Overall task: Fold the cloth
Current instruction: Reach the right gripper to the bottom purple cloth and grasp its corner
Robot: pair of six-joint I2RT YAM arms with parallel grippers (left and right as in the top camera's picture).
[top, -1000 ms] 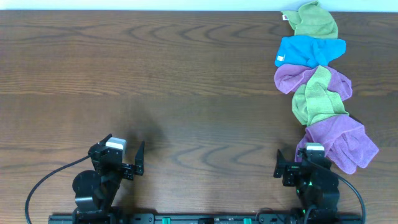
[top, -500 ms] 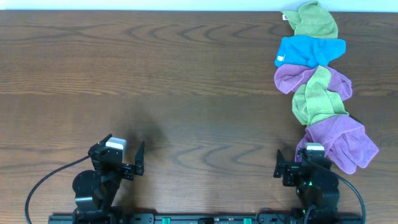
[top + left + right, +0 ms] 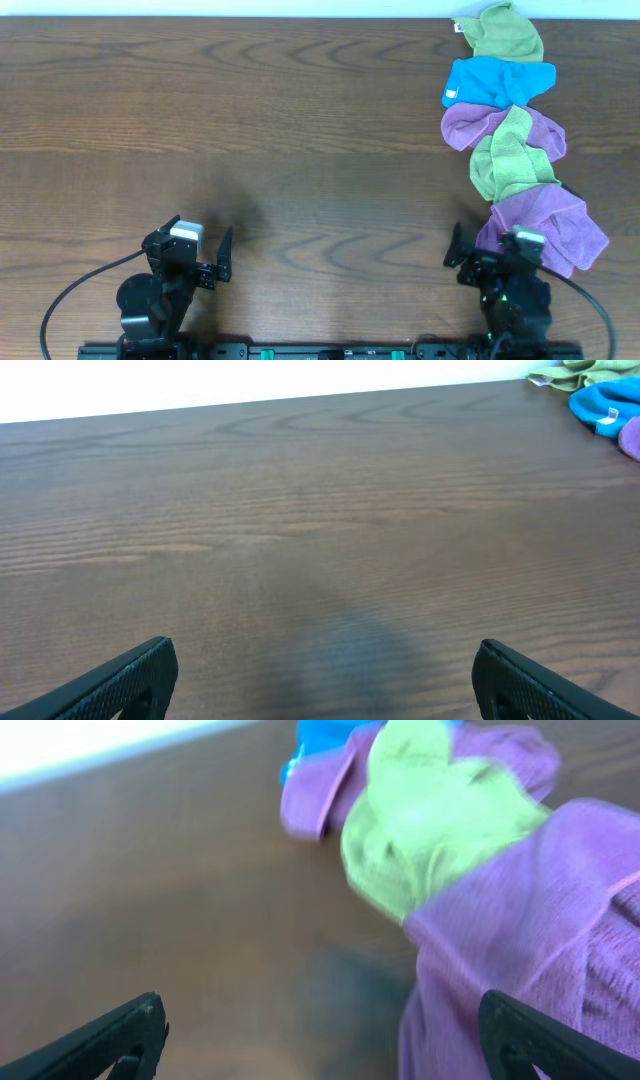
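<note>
The cloth (image 3: 552, 222) lay crumpled at the near right of the table (image 3: 300, 130), the nearest piece in a line of bunched towels running toward the far edge. Its far end touched a lime-green cloth (image 3: 508, 155), which lay over a second purple cloth (image 3: 466, 126). Beyond those sat a bright blue cloth (image 3: 496, 82) and another green cloth (image 3: 508, 32) at the far right corner.

The right gripper (image 3: 325, 1045) sat at the near edge just left of the cloth, its fingers spread wide and holding nothing. In the blurred right wrist view the lilac fabric filled the right side, ahead of the right-hand finger (image 3: 545, 1042). Whether that finger touched the towel could not be told.

The left gripper (image 3: 325, 685) rested at the near left, well apart from every towel, its fingers also spread wide over bare wood with nothing between them
</note>
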